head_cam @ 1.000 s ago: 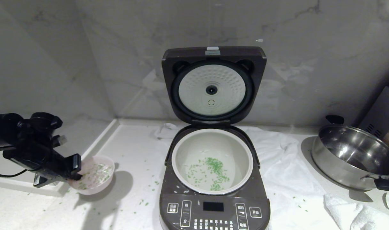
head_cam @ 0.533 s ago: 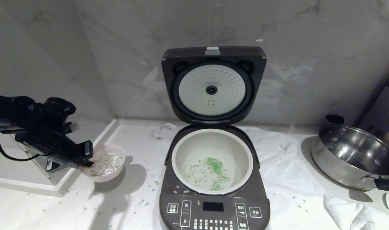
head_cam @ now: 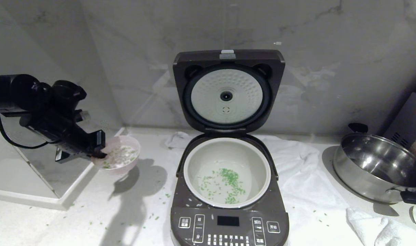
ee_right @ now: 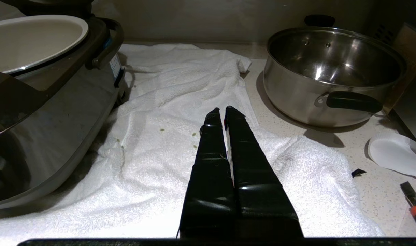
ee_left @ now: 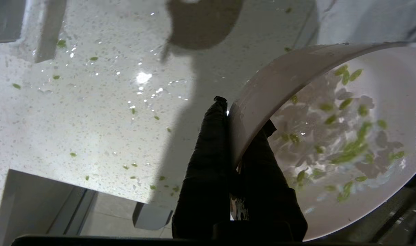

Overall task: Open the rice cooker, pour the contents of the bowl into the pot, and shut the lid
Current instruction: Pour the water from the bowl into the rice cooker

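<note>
The dark brown-grey rice cooker (head_cam: 228, 222) stands in the middle with its lid (head_cam: 228, 90) raised upright, dimpled white underside facing me. Its off-white pot (head_cam: 227, 172) holds scattered green bits. To the left, my left gripper (head_cam: 100, 148) is shut on the rim of the pale pink bowl (head_cam: 120, 155) and holds it above the counter. One finger is outside the wall and one inside (ee_left: 262, 150). The contents of the bowl (ee_left: 344, 136), green bits among whitish pieces, lie inside it. My right gripper (ee_right: 221, 112) hangs shut and empty over the towel beside the cooker.
A white towel (head_cam: 306, 177) lies under and right of the cooker. A shiny steel pan (head_cam: 378, 167) with black handles stands at far right. A raised ledge (head_cam: 30, 201) runs along the left. Green bits litter the counter (head_cam: 132, 218). The marble wall rises close behind.
My left gripper has lifted the bowl off the counter and carried it up and to the right, towards the cooker. The right arm, cooker and lid have not moved.
</note>
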### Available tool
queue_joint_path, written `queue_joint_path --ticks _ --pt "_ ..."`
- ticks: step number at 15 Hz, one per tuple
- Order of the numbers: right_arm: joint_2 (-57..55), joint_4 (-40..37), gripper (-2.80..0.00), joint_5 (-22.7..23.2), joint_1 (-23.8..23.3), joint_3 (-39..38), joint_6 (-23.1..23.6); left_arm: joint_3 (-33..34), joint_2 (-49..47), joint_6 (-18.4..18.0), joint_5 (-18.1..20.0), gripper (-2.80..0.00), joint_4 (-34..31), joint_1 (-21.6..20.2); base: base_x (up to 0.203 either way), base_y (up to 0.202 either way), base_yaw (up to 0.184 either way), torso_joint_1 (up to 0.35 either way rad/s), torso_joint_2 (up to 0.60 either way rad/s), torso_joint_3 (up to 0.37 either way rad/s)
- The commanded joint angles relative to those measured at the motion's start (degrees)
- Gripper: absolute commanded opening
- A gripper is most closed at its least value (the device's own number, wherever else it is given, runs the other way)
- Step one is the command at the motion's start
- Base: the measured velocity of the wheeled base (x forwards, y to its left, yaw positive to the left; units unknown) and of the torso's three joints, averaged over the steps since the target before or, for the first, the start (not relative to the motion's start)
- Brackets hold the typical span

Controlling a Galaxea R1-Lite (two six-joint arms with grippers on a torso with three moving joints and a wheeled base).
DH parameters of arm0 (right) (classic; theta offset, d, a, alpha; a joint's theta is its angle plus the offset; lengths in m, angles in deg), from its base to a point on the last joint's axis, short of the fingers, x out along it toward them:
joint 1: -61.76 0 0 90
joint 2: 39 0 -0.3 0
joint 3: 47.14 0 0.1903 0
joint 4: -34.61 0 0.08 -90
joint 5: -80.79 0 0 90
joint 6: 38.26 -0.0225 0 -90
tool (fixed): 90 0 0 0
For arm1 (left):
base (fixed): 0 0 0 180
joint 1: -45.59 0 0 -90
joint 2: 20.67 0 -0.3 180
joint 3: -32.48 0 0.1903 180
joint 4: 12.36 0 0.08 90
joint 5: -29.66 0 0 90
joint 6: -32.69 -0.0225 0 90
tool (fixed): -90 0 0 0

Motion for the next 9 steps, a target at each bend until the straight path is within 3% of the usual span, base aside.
queue_joint_path --ticks 1,9 --pt "0.0 0.0 -2.80 0.0 0.0 -0.1 0.0 -5.0 -1.2 1.7 0.0 -2.80 -2.8 3.2 0.000 0.000 0.000 0.000 0.00 0.000" --pt "0.0 0.0 -2.80 0.0 0.0 -0.1 0.0 -13.8 -2.6 5.7 0.0 -2.80 -8.9 13.2 0.000 0.000 0.000 0.000 0.00 0.000"
